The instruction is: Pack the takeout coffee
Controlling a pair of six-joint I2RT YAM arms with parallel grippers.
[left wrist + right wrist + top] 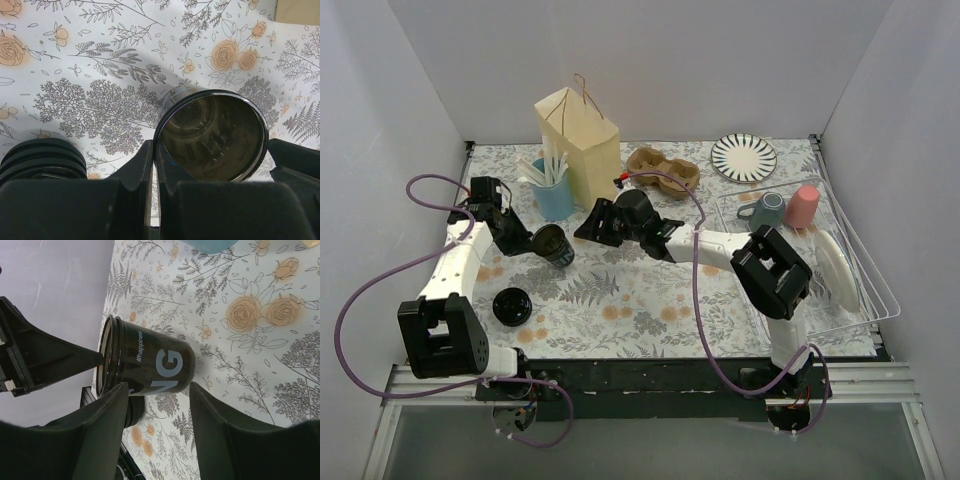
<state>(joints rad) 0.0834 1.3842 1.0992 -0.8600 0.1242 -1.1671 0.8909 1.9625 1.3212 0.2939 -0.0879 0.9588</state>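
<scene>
The takeout coffee cup (554,244), dark brown-black with white lettering, is tilted on its side just above the floral tablecloth. My left gripper (532,240) is shut on its rim, one finger inside and one outside, as the left wrist view shows (155,147) with the cup's open mouth (212,135) facing the camera. My right gripper (588,226) is open and empty just right of the cup; in the right wrist view its fingertips (157,390) flank the cup's base (150,362) without touching. The paper bag (578,138) stands behind. No second takeout coffee cup shows.
A flat black lid (511,305) lies front left, also in the left wrist view (42,157). A blue cup of white utensils (553,190) stands by the bag. A cardboard cup carrier (663,170), a striped plate (743,156) and a wire dish rack (860,290) with cups are to the right.
</scene>
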